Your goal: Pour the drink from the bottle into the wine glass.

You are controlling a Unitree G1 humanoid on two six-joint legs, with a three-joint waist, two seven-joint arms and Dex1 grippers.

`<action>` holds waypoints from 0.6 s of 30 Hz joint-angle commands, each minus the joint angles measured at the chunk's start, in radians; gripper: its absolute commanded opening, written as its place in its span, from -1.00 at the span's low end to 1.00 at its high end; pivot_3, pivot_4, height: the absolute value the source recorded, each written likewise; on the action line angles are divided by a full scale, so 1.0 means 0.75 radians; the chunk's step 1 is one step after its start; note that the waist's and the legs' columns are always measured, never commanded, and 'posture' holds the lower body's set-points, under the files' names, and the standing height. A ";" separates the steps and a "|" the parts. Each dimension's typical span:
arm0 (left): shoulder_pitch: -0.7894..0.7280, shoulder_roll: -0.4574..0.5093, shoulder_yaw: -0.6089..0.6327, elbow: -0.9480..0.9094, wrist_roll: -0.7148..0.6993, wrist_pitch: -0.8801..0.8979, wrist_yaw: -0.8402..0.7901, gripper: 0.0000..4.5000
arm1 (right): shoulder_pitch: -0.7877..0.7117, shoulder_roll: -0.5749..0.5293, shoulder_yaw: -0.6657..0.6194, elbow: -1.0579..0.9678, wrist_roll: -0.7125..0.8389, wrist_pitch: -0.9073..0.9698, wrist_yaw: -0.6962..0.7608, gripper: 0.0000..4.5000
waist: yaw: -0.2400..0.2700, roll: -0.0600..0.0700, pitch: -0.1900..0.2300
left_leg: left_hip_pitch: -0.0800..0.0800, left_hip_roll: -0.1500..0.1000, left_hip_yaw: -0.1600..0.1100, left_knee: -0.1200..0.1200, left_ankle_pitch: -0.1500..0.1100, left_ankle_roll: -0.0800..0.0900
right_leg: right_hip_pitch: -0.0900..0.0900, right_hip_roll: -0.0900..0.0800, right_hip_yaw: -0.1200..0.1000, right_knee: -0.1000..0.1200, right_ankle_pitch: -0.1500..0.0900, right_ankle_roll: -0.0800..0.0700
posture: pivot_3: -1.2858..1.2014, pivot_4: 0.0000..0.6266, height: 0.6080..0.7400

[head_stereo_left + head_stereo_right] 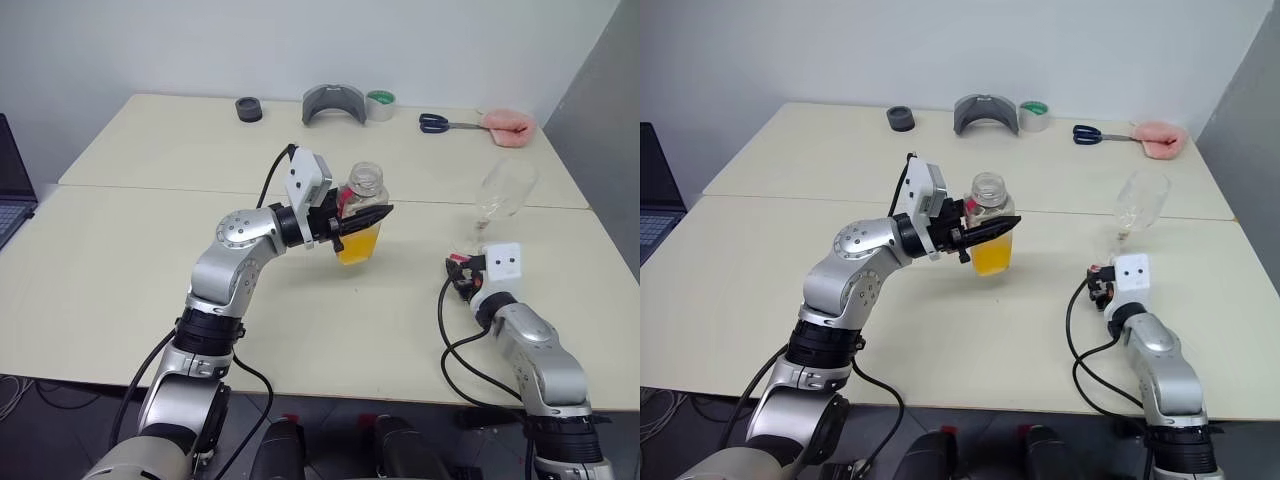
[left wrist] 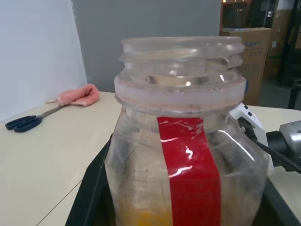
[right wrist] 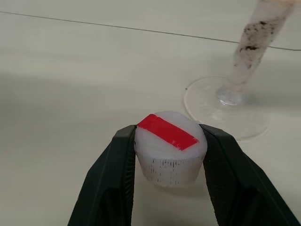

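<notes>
The clear bottle (image 1: 362, 205) stands upright above the table's middle with its threaded mouth uncapped, and my left gripper (image 1: 366, 222) is shut on its body. A red label strip (image 2: 188, 169) runs down the bottle. The orange drink (image 1: 358, 244) fills its lower part. To the right, the empty wine glass (image 1: 503, 190) stands on the table (image 1: 120, 270). My right gripper (image 3: 169, 134) is low by the glass's foot (image 3: 244, 122), shut on the white cap (image 3: 170, 150) with a red stripe, which is at the tabletop.
Along the far edge lie a black round object (image 1: 248, 109), a grey curved holder (image 1: 334, 103), a tape roll (image 1: 380, 104), blue scissors (image 1: 440, 123) and a pink cloth (image 1: 510, 125). A laptop (image 1: 12, 190) sits at the left edge.
</notes>
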 commanded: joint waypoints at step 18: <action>-0.034 -0.009 0.028 -0.038 0.004 -0.060 0.022 -0.20 | 0.010 -0.149 0.031 -0.237 0.000 -0.043 0.204 0.99 | 0.000 0.000 0.000 | 0.000 0.000 0.000 0.000 0.000 0.000 | 0.000 0.000 0.000 0.000 0.000 0.000 | 0.03 -0.52 1.00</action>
